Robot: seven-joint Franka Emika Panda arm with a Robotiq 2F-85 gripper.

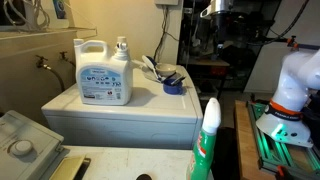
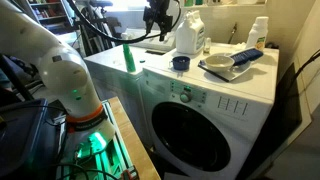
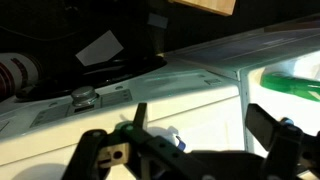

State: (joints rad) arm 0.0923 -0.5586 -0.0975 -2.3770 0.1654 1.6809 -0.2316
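My gripper (image 2: 157, 20) hangs in the air above the far left part of the white washing machine top (image 2: 160, 72). In the wrist view the gripper (image 3: 205, 128) is open and empty, with its two dark fingers spread wide. Below and between them lies the white machine top (image 3: 200, 95) with a small white and blue object (image 3: 176, 141). A green spray bottle (image 2: 129, 57) stands just beyond the machine's left edge and shows at the right of the wrist view (image 3: 296, 86). A blue cup (image 2: 180, 63) sits near the front left of the top.
A large white detergent jug (image 1: 103, 72) stands on the machine (image 1: 120, 108), also seen in an exterior view (image 2: 190, 35). A white bowl (image 2: 221, 65), a white bottle (image 2: 258, 34), the blue cup (image 1: 173, 86) and the green bottle (image 1: 207, 140) are nearby. The robot base (image 2: 80, 105) stands beside the machine.
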